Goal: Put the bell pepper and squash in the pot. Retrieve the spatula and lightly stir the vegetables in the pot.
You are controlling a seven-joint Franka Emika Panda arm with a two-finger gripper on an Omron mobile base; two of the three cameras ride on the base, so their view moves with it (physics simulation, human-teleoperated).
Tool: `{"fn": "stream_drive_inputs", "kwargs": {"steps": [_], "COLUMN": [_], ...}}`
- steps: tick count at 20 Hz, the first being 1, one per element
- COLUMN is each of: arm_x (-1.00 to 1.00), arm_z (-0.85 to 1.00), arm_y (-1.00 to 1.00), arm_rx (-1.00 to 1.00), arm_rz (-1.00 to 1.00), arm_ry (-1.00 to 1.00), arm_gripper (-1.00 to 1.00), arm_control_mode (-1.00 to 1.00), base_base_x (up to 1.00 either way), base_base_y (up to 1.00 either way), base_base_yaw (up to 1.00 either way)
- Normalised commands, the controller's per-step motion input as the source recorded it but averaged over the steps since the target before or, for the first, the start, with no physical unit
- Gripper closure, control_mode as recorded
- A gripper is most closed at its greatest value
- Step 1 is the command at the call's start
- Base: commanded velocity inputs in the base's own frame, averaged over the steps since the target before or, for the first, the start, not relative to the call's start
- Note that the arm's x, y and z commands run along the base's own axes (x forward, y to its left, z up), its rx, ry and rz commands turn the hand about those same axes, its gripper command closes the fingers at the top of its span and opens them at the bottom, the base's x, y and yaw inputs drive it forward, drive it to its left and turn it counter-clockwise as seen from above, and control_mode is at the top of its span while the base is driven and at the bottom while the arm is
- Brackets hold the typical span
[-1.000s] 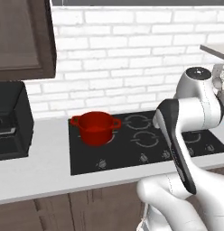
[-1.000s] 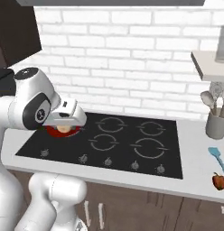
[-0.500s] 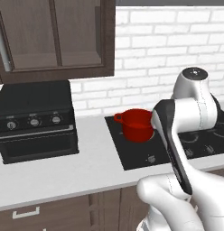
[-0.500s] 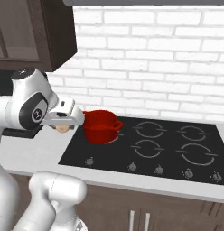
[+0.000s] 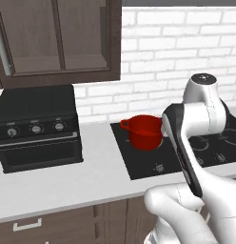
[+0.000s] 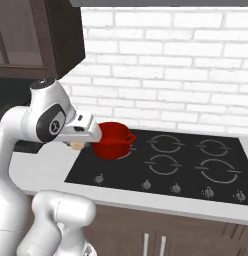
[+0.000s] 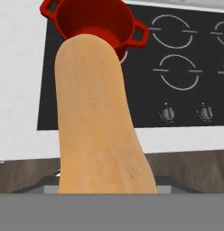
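- We see the gripper (image 6: 77,143) grasping the squash (image 7: 98,122), held in the air just left of the pot (image 6: 113,140).
- The pot sits on the hob (image 6: 196,167), at its left rear burner.
- A black oven (image 5: 38,125) stands on the bench (image 5: 63,183), left of the hob.

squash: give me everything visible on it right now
The squash is a long, smooth, pale beige-tan body with rounded ends and a matte, faintly speckled skin, unmarked. In the hand view it runs lengthwise away from the camera, its far end overlapping the rim of the red pot on the black cooktop. In the right base view its end peeks out under the gripper, which holds it beside the pot, not yet inside.
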Motion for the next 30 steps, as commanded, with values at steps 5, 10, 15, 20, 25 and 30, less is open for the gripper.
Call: {"fn": "stream_drive_inputs", "kwargs": {"steps": [5, 10, 15, 20, 25, 30], "arm_x": [0.56, 1.00, 1.00, 0.92, 0.71, 0.69], "arm_z": [-0.17, -0.16, -0.53, -0.53, -0.38, -0.54], "arm_y": [0.09, 0.00, -0.05, 0.00, 0.00, 0.00], "arm_rx": [0.01, 0.16, 0.14, 0.02, 0.00, -0.02], "arm_rz": [0.00, 0.00, 0.00, 0.00, 0.00, 0.00], "arm_ry": [0.04, 0.17, 0.19, 0.07, 0.00, 0.00], "arm_gripper": [1.00, 1.00, 1.00, 1.00, 1.00, 1.00], "arm_control_mode": [-1.00, -1.00, -1.00, -1.00, -1.00, -1.00], "base_base_x": [0.00, 0.00, 0.00, 0.00, 0.00, 0.00], "base_base_y": [0.00, 0.00, 0.00, 0.00, 0.00, 0.00], "base_base_yaw": [0.00, 0.00, 0.00, 0.00, 0.00, 0.00]}}
